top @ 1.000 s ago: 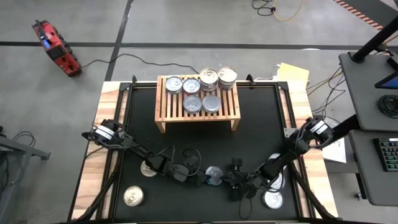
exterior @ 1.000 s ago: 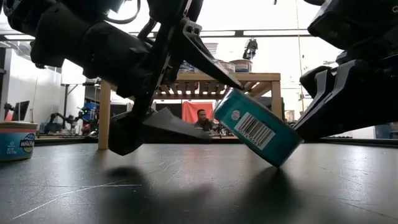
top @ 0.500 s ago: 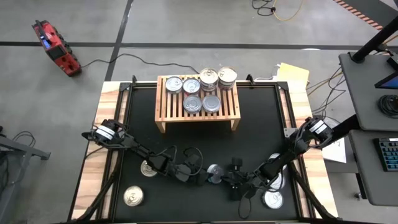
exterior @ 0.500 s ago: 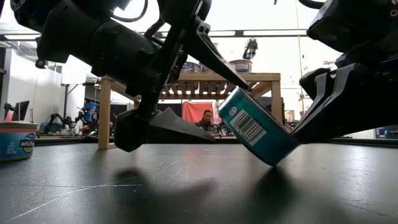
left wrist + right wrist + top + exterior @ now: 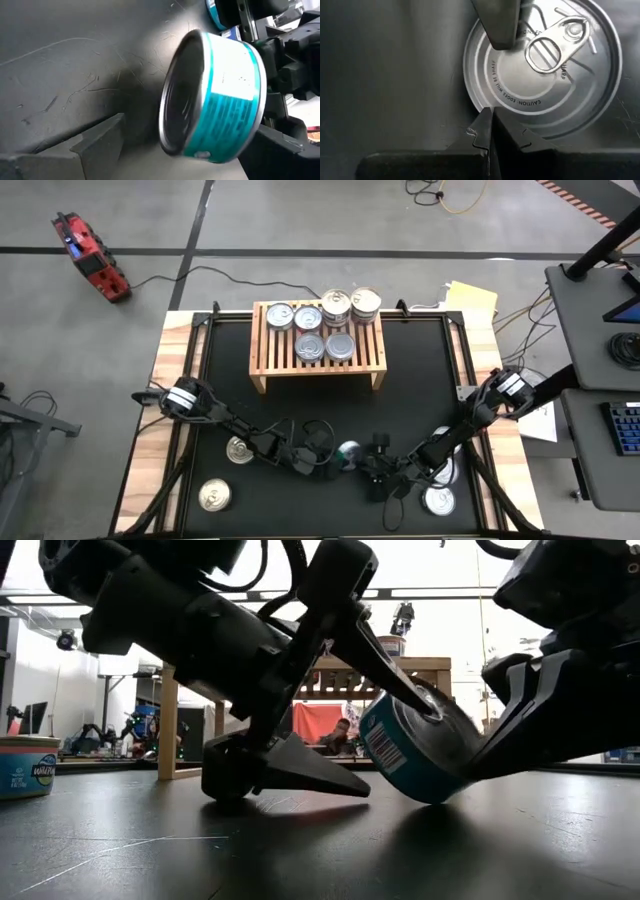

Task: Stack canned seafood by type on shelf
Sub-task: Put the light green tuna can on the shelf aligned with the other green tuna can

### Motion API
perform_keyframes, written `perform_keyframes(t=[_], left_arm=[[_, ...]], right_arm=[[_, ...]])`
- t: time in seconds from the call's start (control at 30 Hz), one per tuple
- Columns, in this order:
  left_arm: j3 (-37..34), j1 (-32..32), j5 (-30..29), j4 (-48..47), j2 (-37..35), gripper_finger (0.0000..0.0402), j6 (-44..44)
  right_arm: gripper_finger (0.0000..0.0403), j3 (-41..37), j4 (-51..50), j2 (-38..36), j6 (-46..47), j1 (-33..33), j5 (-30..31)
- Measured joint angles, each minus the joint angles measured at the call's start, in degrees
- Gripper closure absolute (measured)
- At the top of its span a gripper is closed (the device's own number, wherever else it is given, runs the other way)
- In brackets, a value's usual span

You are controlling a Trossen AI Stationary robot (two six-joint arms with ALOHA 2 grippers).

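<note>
I take the shelf [image 5: 318, 345] as my landmark: a low light-wood rack with a slatted top, standing at the far middle of the table [image 5: 420, 380], which has a black mat over it. Six cans sit on its slats, silver lids up, and the two at its right back corner [image 5: 351, 304] look stacked higher than the rest.

Starting left of the shelf and nearer to me, a loose can [image 5: 214, 496] lies close to the table's near left corner, with another [image 5: 239, 450] a little closer to the shelf. In the low view one tin with a teal label [image 5: 27, 767] stands upright at the far left.

The left hand [image 5: 335, 463] is in front of the shelf, near the table's front edge, fingers spread wide around a tipped can [image 5: 418, 747]. One finger [image 5: 300, 768] lies flat on the mat and the other reaches over the can's upper rim. The can is round and short, with a teal side label, a white panel carrying a barcode and a bright metal rim. It leans on its lower edge, not flat.

The right hand [image 5: 372, 467] sits just right of that can, its fingers pressed shut. Its wrist view looks onto a silver lid with a pull tab [image 5: 555, 42].

Further right, in front of the shelf's right end, another can [image 5: 438, 501] lies by the right arm.
</note>
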Motion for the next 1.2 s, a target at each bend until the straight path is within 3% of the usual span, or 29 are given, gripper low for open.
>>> perform_keyframes(t=[0.17, 0.37, 0.5, 0.73, 0.93, 1.2], left_arm=[[-0.1, 0.0, -0.5, 0.1, -0.4, 0.0089, 1.2], [-0.1, 0.0, 0.3, 0.2, -0.5, 0.0152, 4.9], [-0.2, 0.0, 0.1, 0.2, -0.5, 0.0181, 13.5], [-0.3, -0.8, -0.2, 0.1, -0.5, 0.0174, 41.6], [-0.3, -1.2, -0.7, 4.1, -0.6, 0.0156, 56.2], [-0.3, -1.1, -2.1, 6.3, -0.6, 0.015, 57.8]], right_arm=[[0.0394, 0.0, -0.4, 0.0, 0.0, 0.0, -0.4], [0.0394, -0.1, -0.6, 0.1, -0.1, 0.0, -0.4], [0.0394, -0.1, -0.6, 0.1, -0.2, 0.0, -0.3], [0.0394, -0.1, -2.0, 0.1, 0.5, 0.0, 0.0], [0.0394, -0.1, -2.4, 0.1, 0.9, -0.1, 0.1], [0.0394, 0.0, -2.4, 0.0, 1.0, -0.4, 0.1]])
